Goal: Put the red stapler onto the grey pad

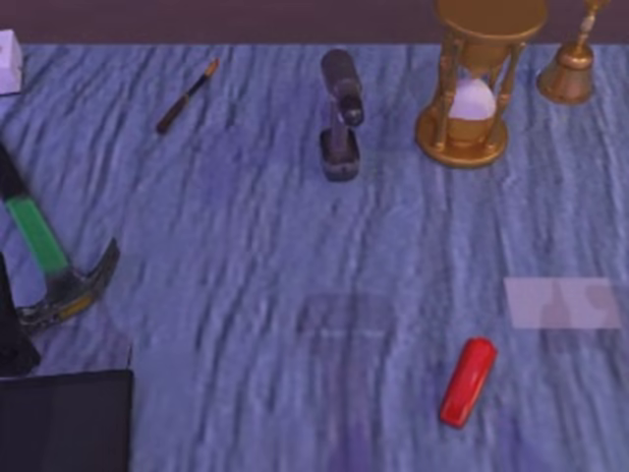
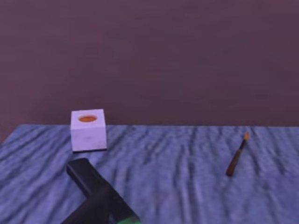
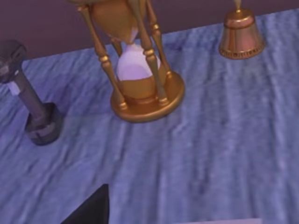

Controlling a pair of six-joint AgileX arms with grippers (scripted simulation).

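Red stapler (image 1: 468, 383) lies flat on the blue-grey table (image 1: 246, 275) at about five o'clock in the top view, tilted with its upper end toward one o'clock. Just up and to its right, apart from it, the grey pad (image 1: 563, 302) lies bare at roughly four o'clock, its far edge just inside the frame. A white cube holder (image 2: 88, 129) with an orange-lined round recess sits at the ten o'clock corner; whether the recess holds anything cannot be told. A golden hourglass (image 1: 475, 79) at one o'clock has white sand in its lower bulb, with a brass bell (image 1: 570, 69) beside it, cropped at the top. A dark dumbbell (image 1: 340, 113) stands at twelve o'clock and a small brush (image 1: 187, 95) at eleven. A green-handled hammer (image 1: 49, 261) lies at nine o'clock, partly hidden by a dark arm section (image 1: 12, 329). Only a dark finger of each gripper is visible, so their opening cannot be judged. A black panel (image 1: 64, 421) fills seven o'clock. No writing is legible.
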